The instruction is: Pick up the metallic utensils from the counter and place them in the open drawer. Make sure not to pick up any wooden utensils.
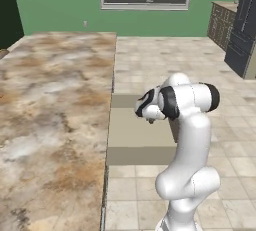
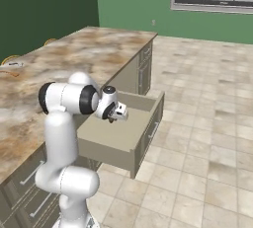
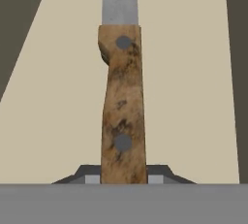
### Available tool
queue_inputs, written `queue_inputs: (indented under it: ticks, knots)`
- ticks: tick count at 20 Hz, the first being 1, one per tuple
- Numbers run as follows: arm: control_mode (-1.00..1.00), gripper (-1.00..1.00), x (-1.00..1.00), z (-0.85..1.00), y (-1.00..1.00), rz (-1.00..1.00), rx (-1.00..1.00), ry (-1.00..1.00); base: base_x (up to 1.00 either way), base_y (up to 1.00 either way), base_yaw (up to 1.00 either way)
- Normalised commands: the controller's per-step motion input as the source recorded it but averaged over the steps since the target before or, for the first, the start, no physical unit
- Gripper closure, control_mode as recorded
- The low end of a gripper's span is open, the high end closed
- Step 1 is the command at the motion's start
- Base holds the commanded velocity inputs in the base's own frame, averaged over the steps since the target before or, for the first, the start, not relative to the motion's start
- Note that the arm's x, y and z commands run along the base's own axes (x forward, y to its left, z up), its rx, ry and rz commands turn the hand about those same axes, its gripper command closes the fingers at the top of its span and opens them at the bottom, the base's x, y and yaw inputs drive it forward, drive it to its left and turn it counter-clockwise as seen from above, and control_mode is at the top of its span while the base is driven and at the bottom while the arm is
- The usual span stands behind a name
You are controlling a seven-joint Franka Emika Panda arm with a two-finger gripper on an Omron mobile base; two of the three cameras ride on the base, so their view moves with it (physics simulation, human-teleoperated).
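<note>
A knife (image 3: 123,102) with a mottled brown handle and a grey metal blade stands between my fingertips, pointing away from the hand. My gripper (image 3: 123,175) is shut on the handle's lower end. It hangs over the pale beige floor of the open drawer (image 3: 193,97). From the base, the gripper (image 2: 118,113) sits above the drawer box (image 2: 106,134), which is pulled out from the island's side. The left base view has the hand (image 1: 149,109) over the same drawer (image 1: 135,135). The marbled counter (image 1: 55,100) lies to the left.
Small items (image 2: 11,64) lie at the counter's far left edge, too small to name. Closed cabinet fronts (image 2: 145,69) line the island beyond the drawer. Tiled floor (image 2: 197,123) stretches to the right. A dark tall appliance (image 1: 242,30) stands at the back right.
</note>
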Motion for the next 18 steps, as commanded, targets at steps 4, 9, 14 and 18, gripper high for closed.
queue_inputs:
  ticks: [4,9,14,18]
  knots:
    - [-1.0,1.0,0.05,-0.51,-0.01,0.0,0.0,0.0,0.0,0.0,0.0]
    - [-1.0,1.0,0.53,-0.49,0.0,0.0,0.0,0.0,0.0,0.0,0.0]
    - [-1.0,-1.0,0.63,-0.33,0.0,0.0,0.0,-0.01,0.0,0.0,0.0]
    - [-1.0,-1.0,0.39,-0.18,-0.02,0.0,0.0,0.0,0.0,0.0,0.0]
